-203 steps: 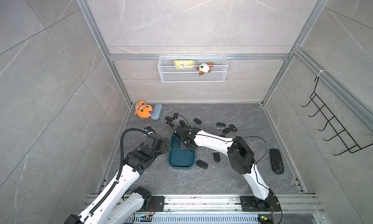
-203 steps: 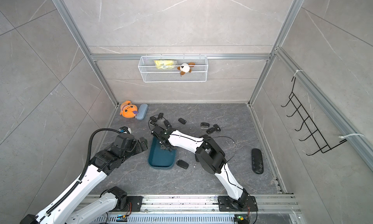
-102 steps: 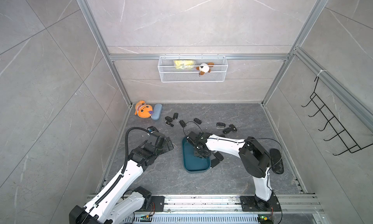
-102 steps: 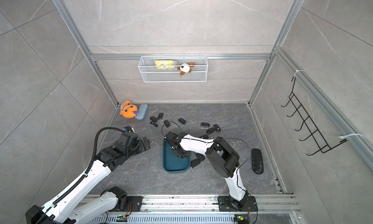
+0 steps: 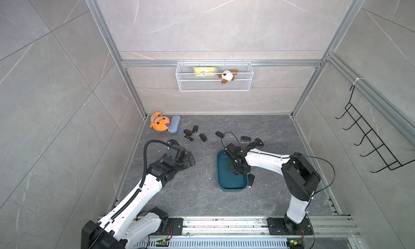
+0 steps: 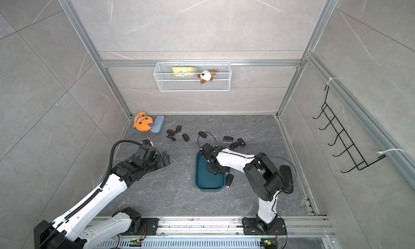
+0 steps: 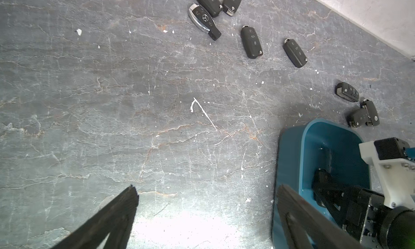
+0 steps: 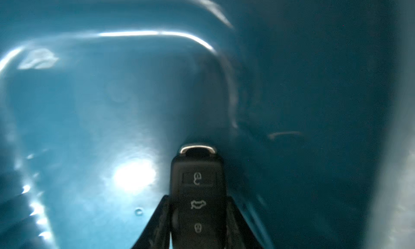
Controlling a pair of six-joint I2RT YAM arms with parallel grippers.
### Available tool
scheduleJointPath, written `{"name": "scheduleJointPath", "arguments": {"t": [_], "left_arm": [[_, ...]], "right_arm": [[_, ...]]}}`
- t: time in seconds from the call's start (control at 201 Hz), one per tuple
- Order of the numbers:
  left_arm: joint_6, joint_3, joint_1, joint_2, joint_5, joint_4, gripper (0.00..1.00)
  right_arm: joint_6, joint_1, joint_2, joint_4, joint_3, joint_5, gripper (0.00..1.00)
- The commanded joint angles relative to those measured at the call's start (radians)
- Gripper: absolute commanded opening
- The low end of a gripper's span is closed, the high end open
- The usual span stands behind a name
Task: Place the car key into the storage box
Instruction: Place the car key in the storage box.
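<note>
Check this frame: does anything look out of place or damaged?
One key lies on the floor just outside the box, close by its wall rather than in it. The floor carries a white scratch and scattered flecks. Nothing else stands out.

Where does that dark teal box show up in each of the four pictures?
In a top view: the storage box sits just right of centre, lower half.
In a top view: it sits at centre, lower half.
Left wrist: lower right corner.
Right wrist: its inside fills the picture.
Shared landmark: the right gripper, shut on a car key, inside the box.
</note>
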State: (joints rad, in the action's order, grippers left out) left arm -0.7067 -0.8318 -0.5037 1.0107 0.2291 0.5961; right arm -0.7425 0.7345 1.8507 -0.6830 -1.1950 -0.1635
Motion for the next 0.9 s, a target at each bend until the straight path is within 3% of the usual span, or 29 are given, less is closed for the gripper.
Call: {"name": "scheduleJointPath", "arguments": {"t": [0.0, 0.637, 0.896], "left_arm": [[0.013, -0.035, 0.005, 0.006, -0.027, -0.028, 1.00], [0.038, -0.048, 0.004, 0.036, -0.095, -0.043, 1.00], [0.038, -0.051, 0.005, 0.052, -0.094, -0.053, 1.00]], "right_arm": [[0.038, 0.005, -0.014, 0.025, -0.029, 0.015, 0.30], [0.063, -0.073, 0.129, 0.005, -0.183, -0.024, 0.32], [0.063, -0.085, 0.149, 0.015, -0.179, -0.017, 0.42]]}}
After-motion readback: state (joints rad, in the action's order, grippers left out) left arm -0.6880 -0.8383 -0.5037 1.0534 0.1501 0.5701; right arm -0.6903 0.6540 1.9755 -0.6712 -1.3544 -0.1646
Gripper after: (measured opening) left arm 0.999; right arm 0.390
